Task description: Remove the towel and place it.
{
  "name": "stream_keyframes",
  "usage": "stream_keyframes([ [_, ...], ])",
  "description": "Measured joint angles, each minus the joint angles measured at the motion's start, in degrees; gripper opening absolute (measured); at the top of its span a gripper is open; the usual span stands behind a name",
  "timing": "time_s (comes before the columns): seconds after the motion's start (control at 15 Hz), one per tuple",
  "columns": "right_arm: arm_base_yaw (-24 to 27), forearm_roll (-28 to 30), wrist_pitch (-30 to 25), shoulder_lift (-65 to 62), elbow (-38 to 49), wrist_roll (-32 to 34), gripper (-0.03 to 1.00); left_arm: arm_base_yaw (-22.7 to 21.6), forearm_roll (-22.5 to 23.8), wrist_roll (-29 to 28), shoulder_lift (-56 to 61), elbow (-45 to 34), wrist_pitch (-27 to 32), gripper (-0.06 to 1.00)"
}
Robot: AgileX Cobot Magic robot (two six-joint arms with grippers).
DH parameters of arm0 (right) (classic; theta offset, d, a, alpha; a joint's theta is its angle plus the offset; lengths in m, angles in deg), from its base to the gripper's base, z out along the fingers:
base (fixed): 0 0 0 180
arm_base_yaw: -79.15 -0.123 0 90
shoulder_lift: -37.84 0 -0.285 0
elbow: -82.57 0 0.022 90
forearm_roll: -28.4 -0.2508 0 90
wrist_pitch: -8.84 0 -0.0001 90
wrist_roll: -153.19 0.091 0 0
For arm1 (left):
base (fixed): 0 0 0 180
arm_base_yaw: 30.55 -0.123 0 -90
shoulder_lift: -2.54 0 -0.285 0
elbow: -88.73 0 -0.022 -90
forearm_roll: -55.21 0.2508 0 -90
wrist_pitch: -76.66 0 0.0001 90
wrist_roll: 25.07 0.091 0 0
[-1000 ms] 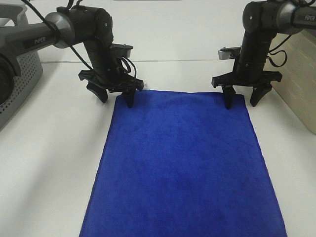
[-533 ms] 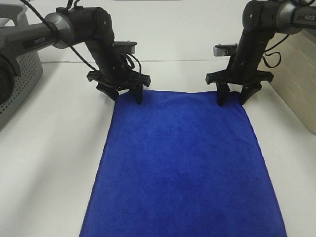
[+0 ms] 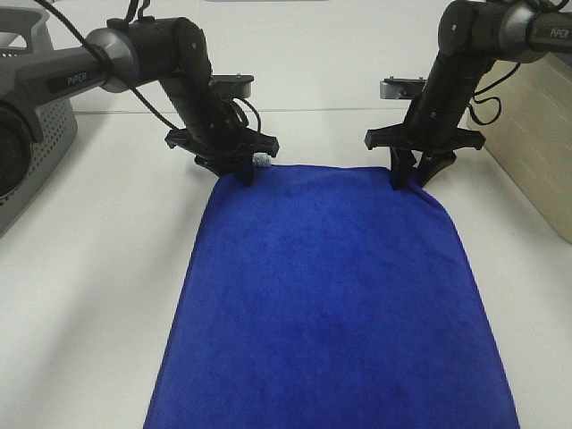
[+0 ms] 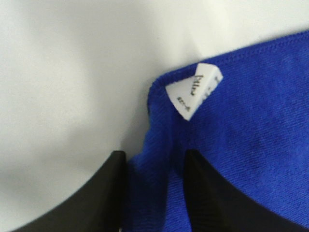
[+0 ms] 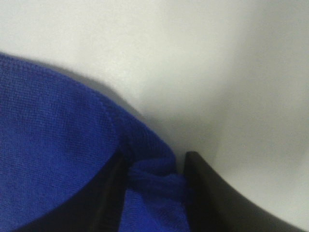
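The towel lies on the table, basket at its left.

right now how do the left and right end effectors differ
The left end effector pinches the towel at its tagged left corner; the right end effector pinches the untagged right corner. Cloth in the left end effector is creased; in the right end effector it bunches into a fold. Both grip the far edge.

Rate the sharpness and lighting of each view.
Exterior high: evenly lit and sharp, with only faint shadows on the table. Left wrist: the towel weave and its tag are fairly crisp, the pincer fingers blurred. Right wrist: soft throughout, a shadow beside the towel edge on the table.
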Motion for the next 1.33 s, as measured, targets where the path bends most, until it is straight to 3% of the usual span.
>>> stream_keyframes([
  [0.2, 0.0, 0.0, 0.17, 0.4, -0.29, 0.0, 0.12, 0.0, 0.0, 2.41, -0.06, 0.0, -0.97, 0.03],
  [0.27, 0.0, 0.0, 0.06, 0.46, -0.52, 0.0, 0.03, 0.0, 0.0, 3.27, -0.06, 0.0, -1.03, 0.01],
  [0.47, 0.0, 0.0, -0.17, 0.46, -0.74, -0.06, 0.03, 0.17, 1.38, 4.01, -0.06, 0.0, -1.03, 0.01],
  [0.67, 0.0, -0.29, 0.0, 0.34, -0.74, -0.74, 0.03, 0.52, 8.25, 4.07, 0.52, 0.29, 0.0, 0.01],
  [1.07, 0.0, -4.64, 8.19, -2.06, -0.86, -6.19, 0.03, 0.52, 15.64, 4.07, 0.57, 8.02, 1.55, 0.01],
  [1.33, 0.0, -6.25, 12.49, -2.06, -5.67, -9.91, 0.03, 0.4, 20.45, 3.44, 0.52, 9.05, -0.17, 0.01],
])
